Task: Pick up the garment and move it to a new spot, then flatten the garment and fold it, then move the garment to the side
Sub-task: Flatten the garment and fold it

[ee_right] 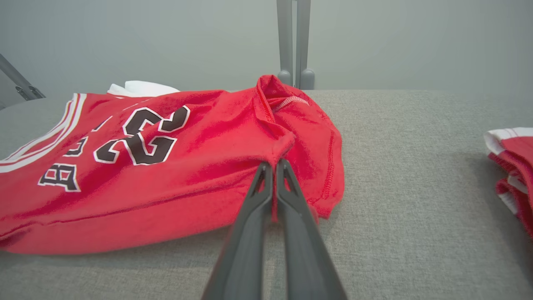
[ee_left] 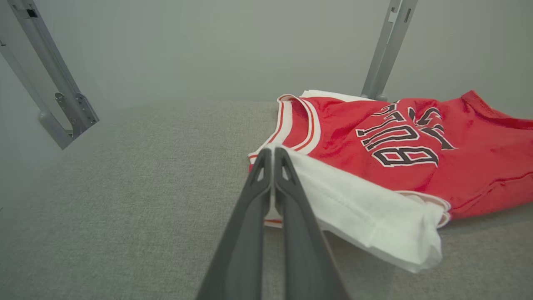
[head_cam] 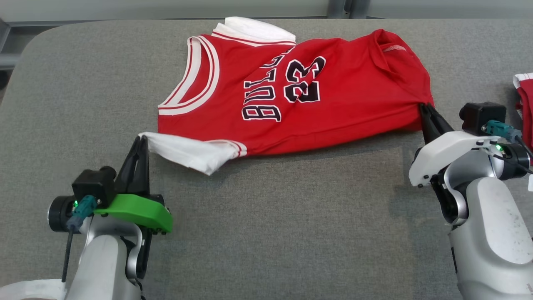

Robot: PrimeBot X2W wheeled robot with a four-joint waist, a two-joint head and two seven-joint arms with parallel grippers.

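Observation:
The garment (head_cam: 316, 104) is a red basketball jersey with white trim, "BULLS 23" lettering and white sleeves, lying crumpled on the grey table. My left gripper (head_cam: 143, 139) is shut on the tip of the near white sleeve (ee_left: 366, 216), which I see pinched between its fingers (ee_left: 272, 156) in the left wrist view. At the jersey's near right corner, my right gripper (head_cam: 424, 107) is shut on the red hem (ee_right: 300, 166), with cloth caught between the fingertips (ee_right: 272, 166). The far white sleeve (head_cam: 254, 29) peeks out behind the collar.
The grey padded table (head_cam: 270, 216) stretches wide in front of the garment. Another red and white cloth pile (head_cam: 525, 104) lies at the right edge, also as the pile (ee_right: 514, 166). Metal frame posts (ee_right: 293, 41) rise behind the table's far edge.

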